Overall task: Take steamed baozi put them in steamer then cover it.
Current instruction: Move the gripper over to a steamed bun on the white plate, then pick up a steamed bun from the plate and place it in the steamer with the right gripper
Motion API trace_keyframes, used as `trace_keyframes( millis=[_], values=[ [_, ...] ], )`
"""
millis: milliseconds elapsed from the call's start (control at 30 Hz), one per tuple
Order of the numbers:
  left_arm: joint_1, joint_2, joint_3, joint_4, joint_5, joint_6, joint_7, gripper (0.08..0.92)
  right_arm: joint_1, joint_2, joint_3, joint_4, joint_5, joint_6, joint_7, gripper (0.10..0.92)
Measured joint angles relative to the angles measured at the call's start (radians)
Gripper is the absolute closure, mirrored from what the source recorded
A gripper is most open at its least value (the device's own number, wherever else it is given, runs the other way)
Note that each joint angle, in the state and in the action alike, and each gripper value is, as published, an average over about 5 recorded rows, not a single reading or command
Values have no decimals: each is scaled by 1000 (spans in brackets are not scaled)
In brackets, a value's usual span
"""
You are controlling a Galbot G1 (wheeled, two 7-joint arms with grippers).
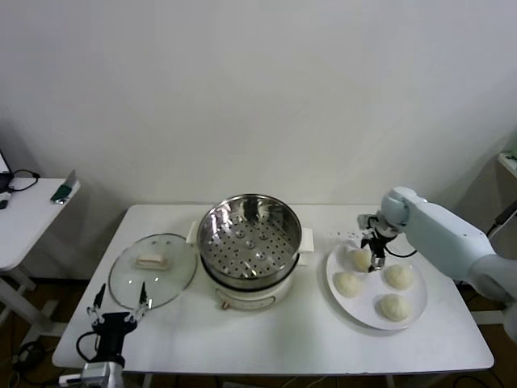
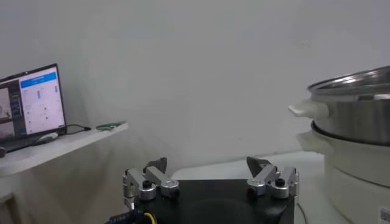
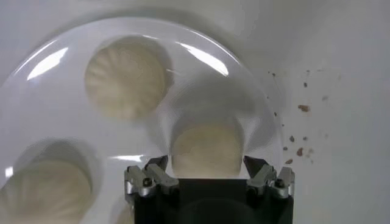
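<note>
My right gripper (image 1: 376,257) is down over the white plate (image 1: 370,312) at the right of the table (image 1: 307,339), its fingers (image 3: 157,176) set either side of the far-left baozi (image 3: 206,149); they flank the bun closely, but I cannot tell whether they press it yet. The other three steamed baozi (image 1: 393,307) lie on the same plate, near one another. The steamer (image 1: 249,242) stands at the table's middle, uncovered, its perforated tray bare. The cover (image 1: 153,269) lies flat on the table just left of the steamer, its white handle up. My left gripper (image 1: 119,304) hangs at the table's near left edge, close to the cover, jaws spread wide and holding nothing
</note>
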Motion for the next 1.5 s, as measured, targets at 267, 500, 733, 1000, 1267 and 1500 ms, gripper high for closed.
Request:
trace_keyframes(
  millis=[267,500,733,1000,1267,1500],
  values=[
    [0,1,-2,4,-1,4,-7,177,11,5,-5,-12,-1,17,-12,324],
    [6,1,-5,4,-3,7,-14,177,62,-7,-47,5,20,42,-19,322],
    [17,0,-5,-5,-4,15,-24,177,223,0,-190,58,87,110,-34,321],
    [26,-3,0,-9,-3,19,-31,177,474,60,-389,136,170,219,-57,321],
    [40,-8,4,-15,-2,14,-35,177,632,173,-489,211,183,328,-65,321],
    [53,-9,5,-24,-3,10,-42,177,663,301,-500,249,98,425,-60,321]
  ],
)
